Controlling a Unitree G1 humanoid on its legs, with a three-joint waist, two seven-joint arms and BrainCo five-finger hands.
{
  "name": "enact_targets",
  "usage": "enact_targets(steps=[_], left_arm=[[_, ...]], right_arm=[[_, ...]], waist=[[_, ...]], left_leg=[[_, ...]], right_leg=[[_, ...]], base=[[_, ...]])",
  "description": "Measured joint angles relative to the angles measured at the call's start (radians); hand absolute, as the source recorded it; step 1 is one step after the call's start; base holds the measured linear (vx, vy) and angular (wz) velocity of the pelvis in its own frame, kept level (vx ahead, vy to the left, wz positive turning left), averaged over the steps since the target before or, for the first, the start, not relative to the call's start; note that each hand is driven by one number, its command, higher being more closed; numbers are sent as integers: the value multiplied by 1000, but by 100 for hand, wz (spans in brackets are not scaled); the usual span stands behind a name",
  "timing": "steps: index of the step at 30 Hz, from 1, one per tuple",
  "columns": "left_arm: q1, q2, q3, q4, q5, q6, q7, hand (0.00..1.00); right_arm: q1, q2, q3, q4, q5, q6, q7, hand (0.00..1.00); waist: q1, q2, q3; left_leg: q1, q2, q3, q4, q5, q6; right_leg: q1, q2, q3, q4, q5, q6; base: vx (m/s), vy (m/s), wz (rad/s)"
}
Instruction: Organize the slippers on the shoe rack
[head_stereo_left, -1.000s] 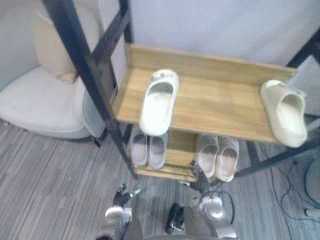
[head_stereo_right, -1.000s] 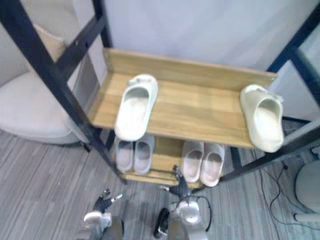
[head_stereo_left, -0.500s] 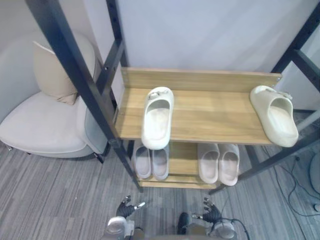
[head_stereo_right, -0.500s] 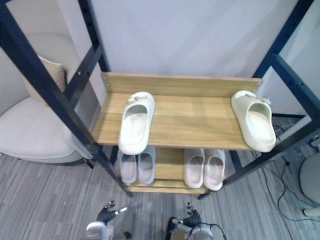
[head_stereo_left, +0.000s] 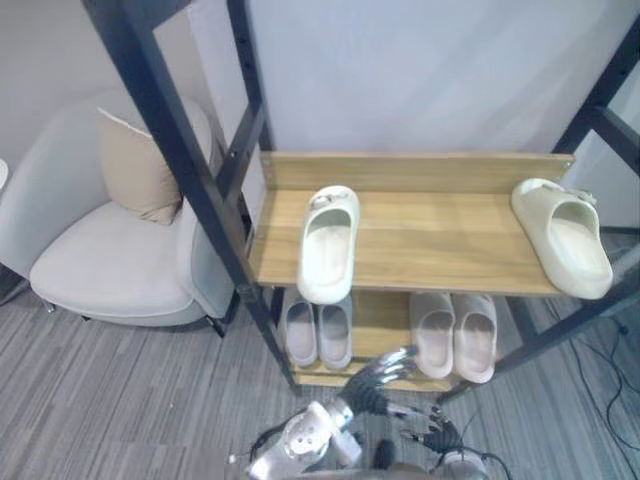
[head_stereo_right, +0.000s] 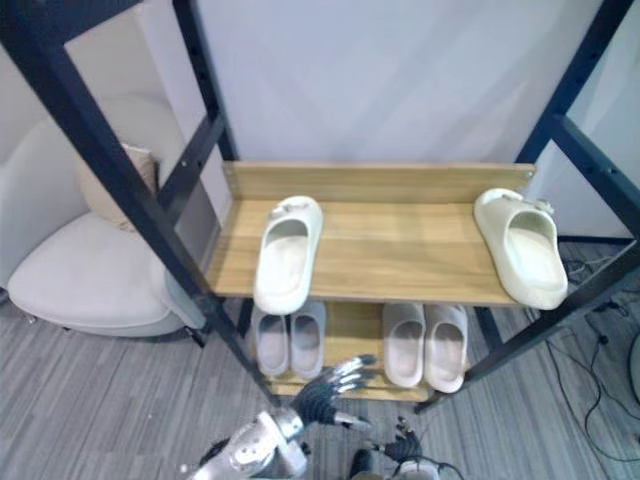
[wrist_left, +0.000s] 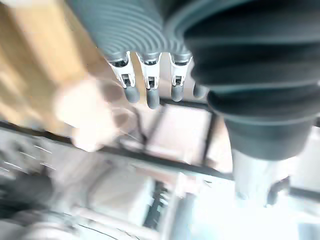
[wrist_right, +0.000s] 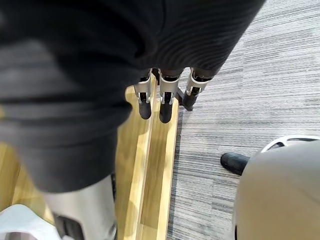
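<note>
Since a moment ago the left hand (head_stereo_left: 378, 378) has come up from the bottom edge of the head views and now reaches forward toward the front of the bottom shelf (head_stereo_left: 378, 322), its fingers (wrist_left: 147, 85) straight and spread, holding nothing. Low beside it, the right hand (head_stereo_left: 435, 435) hovers with its fingers (wrist_right: 165, 102) straight and apart, also empty; its wrist view shows them pointing over a wooden strip at the foot of the shoe rack (head_stereo_left: 440, 240) and the grey striped floor (wrist_right: 220, 125). On the top shelf (head_stereo_right: 400, 250) two cream slippers lie well apart: the left slipper (head_stereo_left: 328, 245) points toe to the back with its heel jutting over the front edge, and the right slipper (head_stereo_left: 565, 235) lies slightly angled at the far right end, its heel at the front edge. Two pairs stand side by side on the bottom shelf, a greyish pair (head_stereo_left: 316, 333) under the left slipper and a pinkish pair (head_stereo_left: 455, 335) to its right. An armchair (head_stereo_left: 110, 270) with a tan cushion (head_stereo_left: 135, 170) stands left of the rack.
</note>
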Motion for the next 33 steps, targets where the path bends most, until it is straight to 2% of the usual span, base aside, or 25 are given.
enact_targets(steps=[6, 10, 14, 18, 24, 27, 30, 33], left_arm=[[-68, 9, -14, -136, -41, -15, 42, 0], [-80, 6, -7, -264, -57, -27, 68, 0], [-122, -10, 53, -338, -39, -35, 115, 0], [-177, -11, 130, -367, 28, -35, 180, 0], [-243, -24, 258, -368, 89, -33, 233, 0], [-298, -23, 362, -356, 121, -33, 265, 0], [-348, -12, 445, -248, 150, -32, 307, 0], [-372, 8, 536, -119, 162, -9, 347, 0]], right_arm=[[1, -21, 7, 11, 0, 3, -7, 0], [-3, -27, 6, 31, 0, 4, -7, 0], [9, -38, 7, 32, 0, 4, -6, 0], [30, -53, 36, 45, -1, 6, -1, 0], [29, -55, 36, 71, -1, 20, -1, 0], [29, -55, 36, 71, -2, 24, -2, 0], [24, -55, 34, 70, -2, 32, -3, 0], [1, -53, 34, 70, -2, 40, -3, 0]], waist=[[-7, 1, -3], [1, -1, -4], [4, -2, -9], [5, -6, -31], [6, -6, -40], [6, -6, -40], [4, -4, -42], [-8, 0, -40]], left_leg=[[18, -3, 3, -9, -4, 5], [26, -3, 19, -5, -12, 12], [29, -5, 33, 19, -32, 18], [9, -8, 32, 32, -37, 19], [-4, -8, 29, 35, -36, 19], [-7, -9, 26, 35, -36, 20], [-9, -18, 14, 27, -31, 20], [-12, -23, 3, 25, -28, 20]], right_leg=[[18, 0, 9, -13, 0, 2], [16, -1, 35, -9, -2, 6], [16, -5, 55, 4, -7, 12], [-1, -8, 56, 10, -7, 13], [-12, -9, 55, 16, -8, 13], [-12, -10, 52, 14, -8, 13], [-5, -11, 38, -8, 0, 13], [21, -6, 24, -77, 36, 12]], base=[[53, 18, -1], [20, 25, -11], [-10, 32, -13], [-4, 7, -1], [0, 0, 0], [2, 3, 2], [26, 17, 12], [48, 9, 7]])
